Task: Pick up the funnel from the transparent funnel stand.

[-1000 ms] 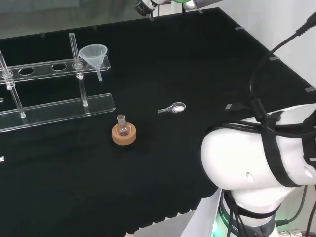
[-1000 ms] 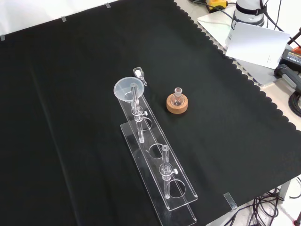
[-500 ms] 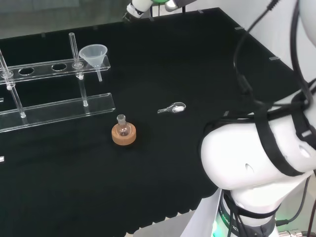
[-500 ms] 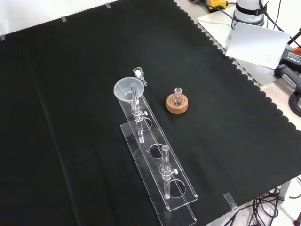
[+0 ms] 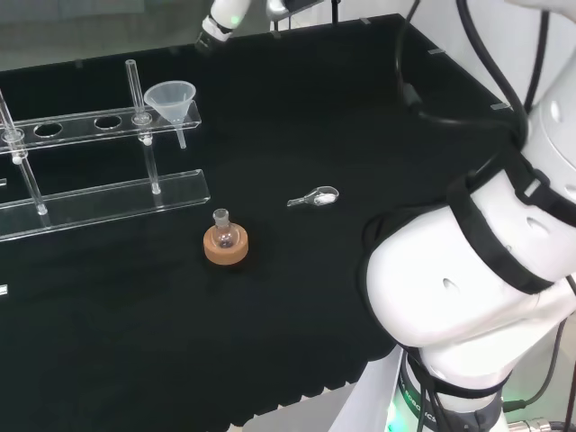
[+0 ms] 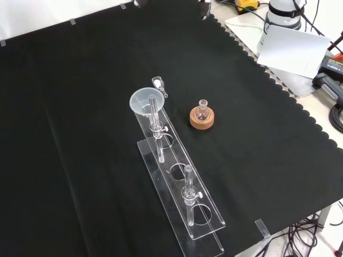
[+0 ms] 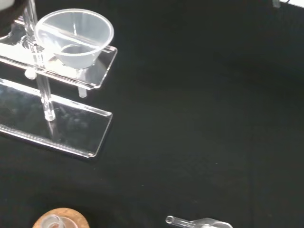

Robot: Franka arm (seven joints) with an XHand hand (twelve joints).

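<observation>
Over the last second the arm swings its upper links across the right of the head view, and the hand (image 5: 219, 20) travels leftward along that view's top edge, from above the counter's far middle to a spot near the far end of the stand; in the front view small bits of it now poke in at the top edge, where a second ago there was nothing. That reads as the approach phase: the hand is closing on the funnel but is well apart from it, and nothing on the cloth has shifted. So little of the hand shows that I cannot tell whether its fingers are spread or curled. The funnel (image 5: 172, 99) sits untouched in the end hole of the transparent funnel stand (image 5: 99, 198), cone up and stem hanging through the upper shelf; in the wrist view it looms close, its rim clear of anything. Counting what stands on the black counter (image 6: 80, 80): one funnel, one stand with two shelves and, as far as the clear plastic lets me judge, two upright posts, one small round flask (image 5: 224, 232) on one cork ring (image 5: 225, 248), and one small clear scoop (image 5: 315, 196) lying alone on the cloth.
</observation>
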